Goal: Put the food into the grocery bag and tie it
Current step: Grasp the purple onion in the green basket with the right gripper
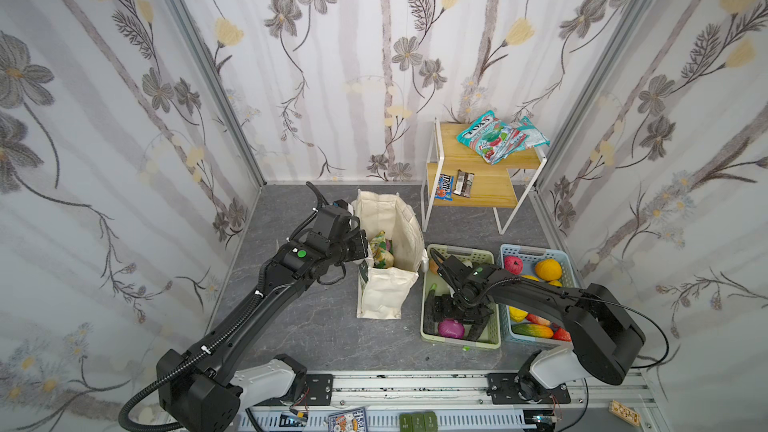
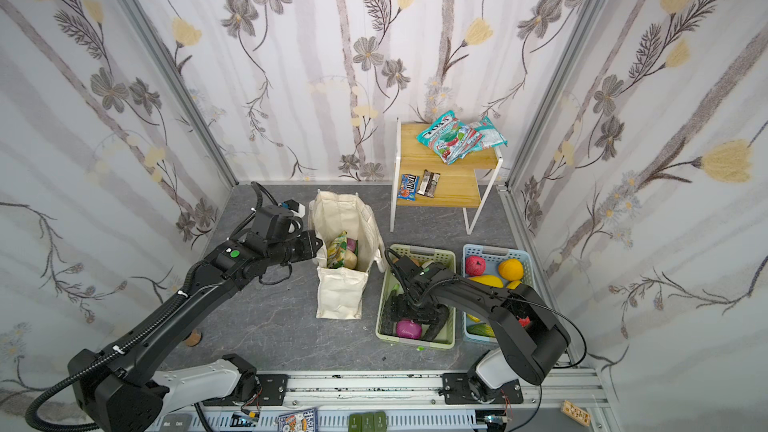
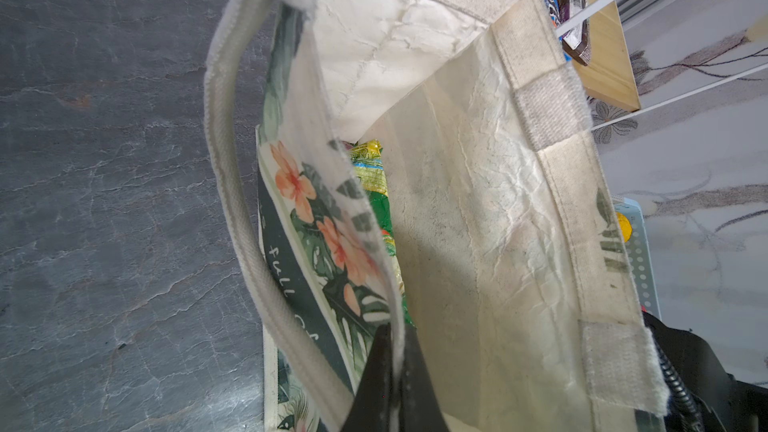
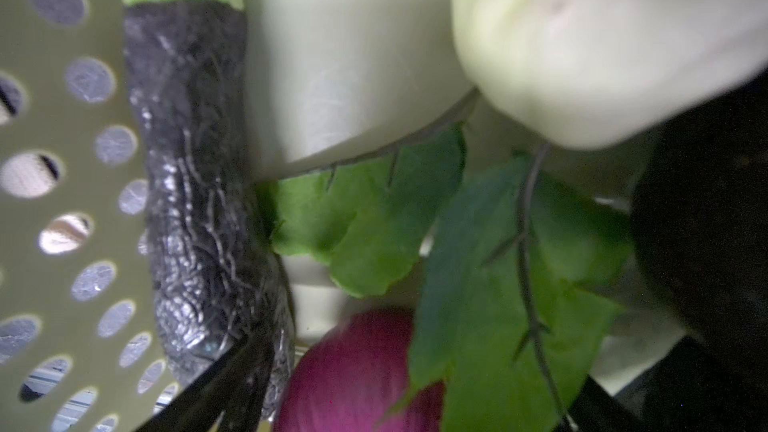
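The bag (image 1: 386,297) stands left of a basket (image 1: 459,344) holding an onion (image 1: 451,328); second basket (image 1: 524,252) right of it; shelf (image 1: 490,195) behind both.

The tall cream canvas tote bag (image 1: 386,297) stands upright and open, holding a yellow-green snack packet (image 1: 377,248) and a tan potato (image 1: 387,260); a round purple onion (image 1: 451,328) lies in the pale green plastic basket (image 1: 457,344).

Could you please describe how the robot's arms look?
The left arm and right arm are black with pale grey base links. Each bears a round green sticker near the wrist. Ribbed black conduit with white ties lines the left one.
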Controlling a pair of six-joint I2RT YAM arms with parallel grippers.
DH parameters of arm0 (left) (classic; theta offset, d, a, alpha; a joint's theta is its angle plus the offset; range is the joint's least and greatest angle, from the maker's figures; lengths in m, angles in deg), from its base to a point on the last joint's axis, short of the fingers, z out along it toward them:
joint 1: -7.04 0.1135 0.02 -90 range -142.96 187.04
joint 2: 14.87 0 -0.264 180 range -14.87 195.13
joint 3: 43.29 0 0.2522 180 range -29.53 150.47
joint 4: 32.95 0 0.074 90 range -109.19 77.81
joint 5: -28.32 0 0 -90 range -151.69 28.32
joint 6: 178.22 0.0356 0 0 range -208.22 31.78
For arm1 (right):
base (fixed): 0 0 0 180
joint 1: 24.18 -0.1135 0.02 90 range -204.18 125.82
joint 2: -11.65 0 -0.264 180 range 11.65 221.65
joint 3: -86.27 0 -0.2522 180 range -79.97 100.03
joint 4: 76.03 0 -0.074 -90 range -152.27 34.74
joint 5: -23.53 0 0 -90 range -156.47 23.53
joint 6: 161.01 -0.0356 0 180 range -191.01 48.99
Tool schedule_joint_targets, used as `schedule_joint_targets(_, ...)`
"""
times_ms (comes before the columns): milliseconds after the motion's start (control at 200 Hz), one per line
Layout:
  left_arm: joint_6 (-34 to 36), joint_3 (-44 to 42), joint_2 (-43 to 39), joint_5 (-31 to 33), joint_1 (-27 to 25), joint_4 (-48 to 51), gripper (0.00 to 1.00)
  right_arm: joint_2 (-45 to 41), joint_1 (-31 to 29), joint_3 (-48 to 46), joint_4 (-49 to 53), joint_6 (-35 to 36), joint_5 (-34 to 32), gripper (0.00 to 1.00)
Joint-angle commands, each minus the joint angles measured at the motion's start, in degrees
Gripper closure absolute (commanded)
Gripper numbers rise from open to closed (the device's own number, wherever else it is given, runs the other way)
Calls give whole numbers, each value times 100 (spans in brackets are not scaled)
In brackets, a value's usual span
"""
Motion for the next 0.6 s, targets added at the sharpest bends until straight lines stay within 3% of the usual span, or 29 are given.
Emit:
schedule_joint_targets(0, 45, -33, -9, 56, 7, 56, 100, -69, 4, 63, -218, -15, 88, 13)
schedule_joint_targets(305, 47, -70, 25, 16, 51, -25, 100, -601, 245, 527, 235, 67, 159, 15)
schedule_joint_targets(415, 50, -67, 51, -17, 56, -55, 100, -639, 388, 802, 608, 246, -234, 8)
schedule_joint_targets(595, 69, -61, 62, -38, 73, -48, 100, -738, 807, 1334, 1059, 548, -639, 7)
